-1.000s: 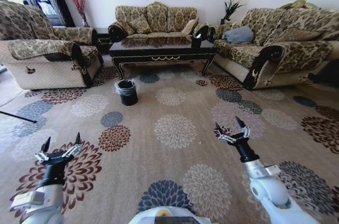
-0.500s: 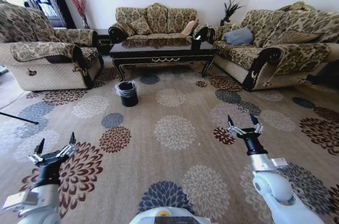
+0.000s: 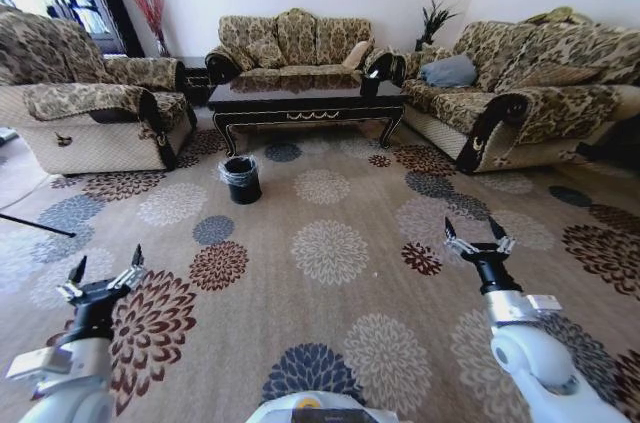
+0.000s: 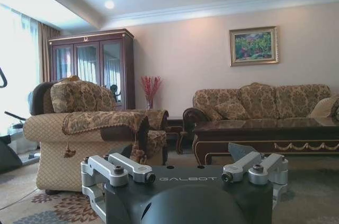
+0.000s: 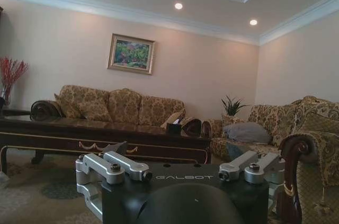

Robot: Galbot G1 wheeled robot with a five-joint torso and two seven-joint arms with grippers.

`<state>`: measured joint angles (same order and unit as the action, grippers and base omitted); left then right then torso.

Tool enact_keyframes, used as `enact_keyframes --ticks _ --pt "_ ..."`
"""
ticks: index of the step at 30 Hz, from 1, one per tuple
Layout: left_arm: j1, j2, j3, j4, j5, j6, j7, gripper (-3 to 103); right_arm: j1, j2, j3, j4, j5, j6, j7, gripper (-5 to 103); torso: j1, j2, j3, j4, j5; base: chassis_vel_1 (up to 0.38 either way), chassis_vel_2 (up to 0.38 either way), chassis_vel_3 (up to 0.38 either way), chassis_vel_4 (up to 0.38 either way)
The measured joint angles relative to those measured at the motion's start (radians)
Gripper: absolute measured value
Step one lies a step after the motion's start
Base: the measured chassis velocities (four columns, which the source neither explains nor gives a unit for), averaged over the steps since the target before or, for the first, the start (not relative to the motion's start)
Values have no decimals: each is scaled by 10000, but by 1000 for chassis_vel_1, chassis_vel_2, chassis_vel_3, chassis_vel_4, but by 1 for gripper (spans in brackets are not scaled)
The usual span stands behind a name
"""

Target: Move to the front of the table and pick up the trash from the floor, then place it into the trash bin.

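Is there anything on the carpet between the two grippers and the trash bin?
Yes, a small white bit. Otherwise bare carpet lies between the open left gripper, the open right gripper and the trash bin, which stands before the table.

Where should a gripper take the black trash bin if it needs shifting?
Probably the rim, from straight above. The trash bin stands upright on the floor, mouth open upward, and its round body looks too wide to span; one finger inside the wall, one outside. The bag liner folded over the rim may slip.
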<state>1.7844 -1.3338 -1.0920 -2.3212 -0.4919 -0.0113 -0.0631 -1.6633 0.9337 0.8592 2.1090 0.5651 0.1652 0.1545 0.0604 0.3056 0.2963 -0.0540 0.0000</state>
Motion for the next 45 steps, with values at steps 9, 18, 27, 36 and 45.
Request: enact_keyframes --ticks 9,18,27,36,45 --pt "-368 307 -197 -110 -153 1005 287 100 -680 -435 701 793 777 -1284 -312 100 114 352 241 0 -1 0 0 0 0" --pt "-442 406 -315 -152 -216 1131 436 100 -1004 -473 1289 900 598 -1460 -659 100 237 673 436 0 -1 0 0 0 0" --pt "-421 444 -836 -681 -677 1306 423 100 -1220 -528 2020 1460 819 -1357 -531 100 367 1071 710 0 0 0 0 0 0" --pt "-356 379 -1035 -1050 -828 1351 428 100 -1357 -494 2293 1850 803 -1202 -658 100 496 1394 903 0 0 0 0 0 0" --pt "-300 342 -1236 -1215 -976 1372 435 100 -1347 -560 2429 1915 920 -1137 -703 100 635 1749 1115 -1 0 0 0 0 0"
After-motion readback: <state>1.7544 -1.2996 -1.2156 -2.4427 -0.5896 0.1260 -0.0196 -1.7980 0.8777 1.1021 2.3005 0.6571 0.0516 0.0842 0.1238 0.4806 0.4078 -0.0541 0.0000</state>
